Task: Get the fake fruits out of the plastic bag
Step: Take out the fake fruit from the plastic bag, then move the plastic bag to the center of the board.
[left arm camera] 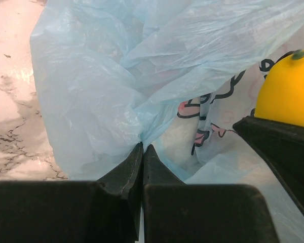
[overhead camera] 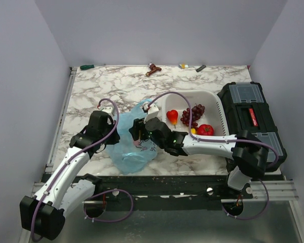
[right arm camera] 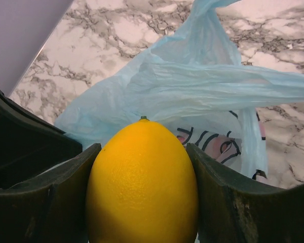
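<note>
Fingers (right arm camera: 50,202) of right gripper (right arm camera: 142,148) clamped on lemon (right arm camera: 142,187), held over plastic bag (right arm camera: 202,91). Left gripper (left arm camera: 143,148) fingers together, pinching 1 bag fold. Bag lies on marble table (overhead camera: 91,86), just left of white basket (overhead camera: 219,114) holding grape bunch (overhead camera: 193,113).

Reaches with the left arm (overhead camera: 73,162) from its base at 7 o'clock of the top view up toward 1 o'clock, wrist ending left of centre. Pinches a fold of the plastic bag (left arm camera: 91,101) with the left gripper (left arm camera: 143,148), both fingers (left arm camera: 126,172) pressed flat together, tips touching. Stretches the right arm (overhead camera: 207,146) from its base at 5 o'clock, forearm lying low toward 9 o'clock, wrist near centre. Clamps the lemon (right arm camera: 142,187) in the right gripper (right arm camera: 143,147), one pad on each flank, jaws spread to the fruit's width.
</note>
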`<state>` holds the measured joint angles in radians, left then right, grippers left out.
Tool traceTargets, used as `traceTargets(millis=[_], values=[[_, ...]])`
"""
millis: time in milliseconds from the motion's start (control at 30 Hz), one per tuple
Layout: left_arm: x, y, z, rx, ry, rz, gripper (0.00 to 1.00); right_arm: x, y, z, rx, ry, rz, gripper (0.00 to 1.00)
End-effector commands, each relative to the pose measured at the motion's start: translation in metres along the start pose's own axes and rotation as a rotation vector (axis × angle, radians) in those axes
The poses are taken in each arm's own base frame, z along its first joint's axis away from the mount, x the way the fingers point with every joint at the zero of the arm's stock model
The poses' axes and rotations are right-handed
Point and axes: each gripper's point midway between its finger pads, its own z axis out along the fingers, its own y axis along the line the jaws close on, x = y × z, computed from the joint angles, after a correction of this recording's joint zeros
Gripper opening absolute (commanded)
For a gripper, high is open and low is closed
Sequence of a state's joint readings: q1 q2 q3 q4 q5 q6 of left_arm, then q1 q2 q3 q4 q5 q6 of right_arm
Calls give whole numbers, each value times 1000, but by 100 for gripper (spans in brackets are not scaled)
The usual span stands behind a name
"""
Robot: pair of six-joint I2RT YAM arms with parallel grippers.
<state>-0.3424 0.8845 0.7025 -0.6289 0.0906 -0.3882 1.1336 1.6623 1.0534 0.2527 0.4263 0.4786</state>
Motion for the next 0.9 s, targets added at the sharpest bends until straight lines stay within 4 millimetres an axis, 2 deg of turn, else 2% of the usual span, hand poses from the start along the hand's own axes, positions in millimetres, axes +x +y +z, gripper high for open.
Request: traceTargets(millis=[0,100,200,333,433,533,667,867], values=[[-5,0,-2,5,-33,13,0,15,10,-5,-55,52,33,7],[-5,2,-1,0,-32,11,0,11,18,-6,-79,70,40,3],[-7,5,-3,-18,-38,7,0,-4,29,-15,-126,56,60,1],[-14,12,-9,-51,-81,-7,0,-37,42,-37,-191,6,89,1],[-17,15,-11,-53,-99,-11,0,-62,44,-59,-237,-66,108,1],[-17,16,-12,-61,-104,-16,0,-77,28,-79,-213,-149,110,1],[-19,23,-13,-93,-109,-34,0,-90,-8,-97,-86,-236,99,1],[-26,48,-23,-220,-158,-90,0,-91,-66,-109,159,-274,53,1]])
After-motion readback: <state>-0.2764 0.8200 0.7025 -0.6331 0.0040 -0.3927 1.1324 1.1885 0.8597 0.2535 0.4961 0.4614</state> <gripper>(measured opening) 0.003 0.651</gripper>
